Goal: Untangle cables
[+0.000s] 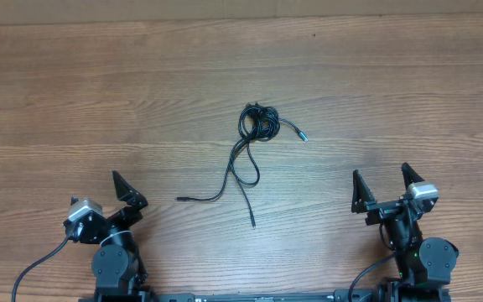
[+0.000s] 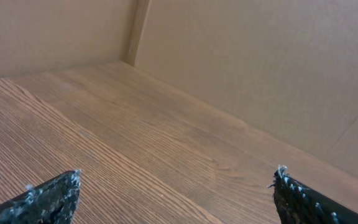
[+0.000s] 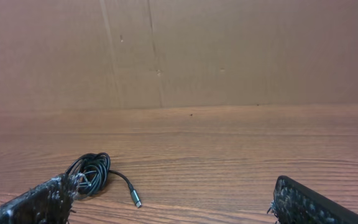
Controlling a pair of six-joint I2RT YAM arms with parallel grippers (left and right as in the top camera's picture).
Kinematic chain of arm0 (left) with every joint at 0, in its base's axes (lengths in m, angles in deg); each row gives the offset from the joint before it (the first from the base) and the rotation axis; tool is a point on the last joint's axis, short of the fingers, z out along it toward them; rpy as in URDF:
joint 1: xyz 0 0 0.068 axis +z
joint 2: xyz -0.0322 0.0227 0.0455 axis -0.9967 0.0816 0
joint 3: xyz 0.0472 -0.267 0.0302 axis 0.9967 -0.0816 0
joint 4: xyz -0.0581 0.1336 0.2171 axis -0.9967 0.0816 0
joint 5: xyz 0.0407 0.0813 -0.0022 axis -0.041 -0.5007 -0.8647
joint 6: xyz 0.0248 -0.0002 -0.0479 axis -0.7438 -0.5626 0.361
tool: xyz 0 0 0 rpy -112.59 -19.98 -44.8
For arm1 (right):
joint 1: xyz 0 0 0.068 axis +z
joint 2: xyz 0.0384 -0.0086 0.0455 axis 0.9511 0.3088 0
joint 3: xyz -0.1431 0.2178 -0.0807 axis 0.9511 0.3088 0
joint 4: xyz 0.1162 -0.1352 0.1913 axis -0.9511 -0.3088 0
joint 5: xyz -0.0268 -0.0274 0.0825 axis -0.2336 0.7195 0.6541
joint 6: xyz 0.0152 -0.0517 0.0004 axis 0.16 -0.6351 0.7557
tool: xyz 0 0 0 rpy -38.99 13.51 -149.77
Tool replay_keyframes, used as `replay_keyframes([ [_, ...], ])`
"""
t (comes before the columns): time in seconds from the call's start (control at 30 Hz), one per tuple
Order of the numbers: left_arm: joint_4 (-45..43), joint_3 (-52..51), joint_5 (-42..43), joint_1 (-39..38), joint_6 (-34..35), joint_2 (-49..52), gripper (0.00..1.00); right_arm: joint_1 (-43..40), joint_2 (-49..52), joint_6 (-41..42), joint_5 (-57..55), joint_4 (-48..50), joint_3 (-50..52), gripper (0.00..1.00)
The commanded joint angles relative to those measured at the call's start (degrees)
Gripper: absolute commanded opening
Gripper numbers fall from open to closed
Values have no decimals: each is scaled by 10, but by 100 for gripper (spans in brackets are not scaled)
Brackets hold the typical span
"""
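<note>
**Black cords knotted mid-bench, both pairs of jaws wide and empty**

Wood-grain bench (image 1: 409,84) carried one bundle of thin black cables (image 1: 243,164), lying near the middle and well apart from both arms. One tight coil (image 1: 260,122) formed its far end. Three free ends could be counted in the overhead view. How many separate cords ran through the knot could not be told.

The bundle's long axis ran from the coil back toward the robot. One tail ended at a plug (image 1: 180,199) pointing left, and another ended at a plug (image 1: 252,224) pointing toward the robot. A short third end with a bluish tip (image 1: 303,137) pointed right and slightly toward the robot.

Two arms stood at the near edge, one on each side. The left jaws were spread wide over bare bench and held nothing. The right jaws were equally wide and empty. The right wrist view showed the coil (image 3: 92,171) ahead and to the left, before a cardboard wall (image 3: 241,50).
</note>
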Motion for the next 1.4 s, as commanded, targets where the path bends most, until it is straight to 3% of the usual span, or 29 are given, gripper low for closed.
replay_keyframes([
  [0.0, -9, -2, 7, 5, 4, -3, 99, 2, -3, 0, -5, 4, 6, 100],
  [0.27, -60, -2, -15, 6, 3, -3, 99, 2, -3, 0, -5, 4, 6, 100],
  [0.7, -355, -2, -4, 6, 4, -3, 99, 2, -3, 0, -5, 4, 6, 100],
  [0.97, -493, -1, 75, 6, 3, -3, 99, 2, -3, 0, -5, 4, 6, 100],
  [1.17, -428, 28, 150, 6, 1, -3, 99, 2, -3, 0, -5, 4, 6, 100],
  [1.37, -178, 148, 188, 6, -13, 3, 100, 2, -3, 0, -5, 4, 6, 100],
])
